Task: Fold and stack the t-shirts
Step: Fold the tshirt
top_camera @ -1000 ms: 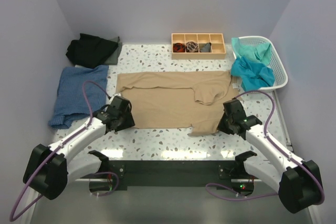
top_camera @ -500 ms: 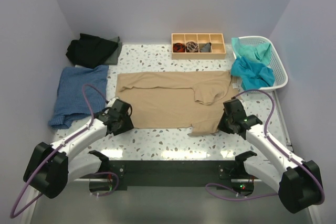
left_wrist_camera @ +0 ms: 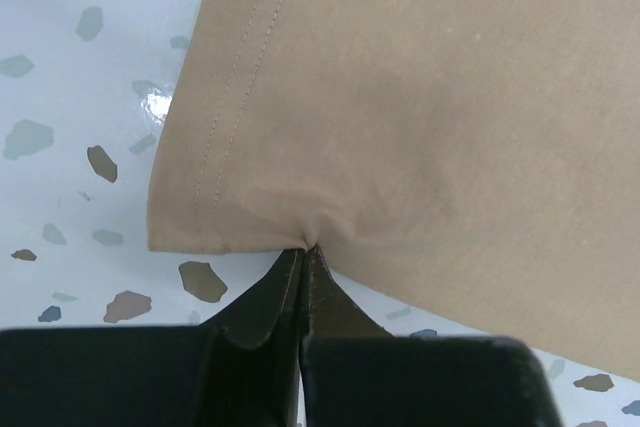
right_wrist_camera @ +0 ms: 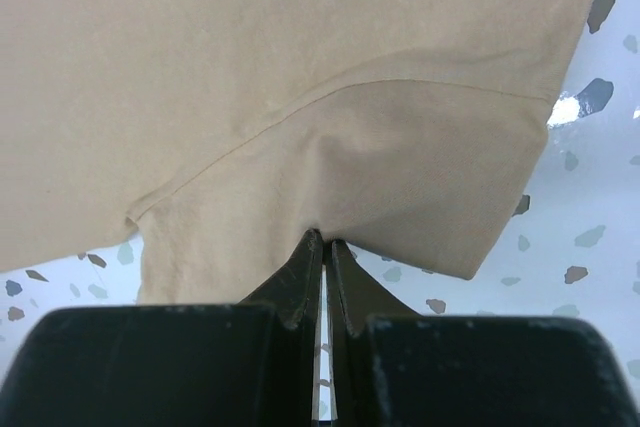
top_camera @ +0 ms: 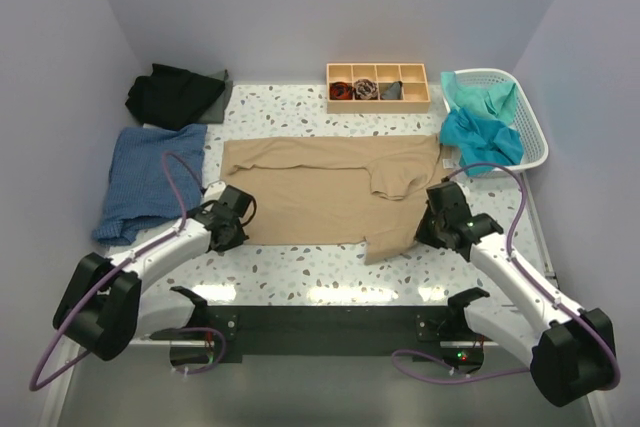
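A large tan t-shirt (top_camera: 320, 192) lies spread flat across the middle of the table, one sleeve folded in on its right half. My left gripper (top_camera: 238, 232) is shut on the tan t-shirt's (left_wrist_camera: 420, 107) near left hem corner, where the cloth puckers at the fingertips (left_wrist_camera: 305, 252). My right gripper (top_camera: 428, 232) is shut on the tan t-shirt's (right_wrist_camera: 300, 77) near right edge by the sleeve seam, the cloth pinched at its tips (right_wrist_camera: 325, 239). A denim-blue t-shirt (top_camera: 145, 179) lies at the left, a black t-shirt (top_camera: 175, 94) behind it, and teal t-shirts (top_camera: 480, 127) hang in the basket.
A white laundry basket (top_camera: 530, 132) stands at the back right. A wooden tray (top_camera: 378, 87) with small items in three of its compartments sits at the back centre. Lilac walls close in the left, right and back of the speckled table (top_camera: 300, 267).
My left gripper slid a little toward the shirt's near left corner and shut on the hem. My right gripper kept its pinch; the near right edge of the shirt shifted slightly.
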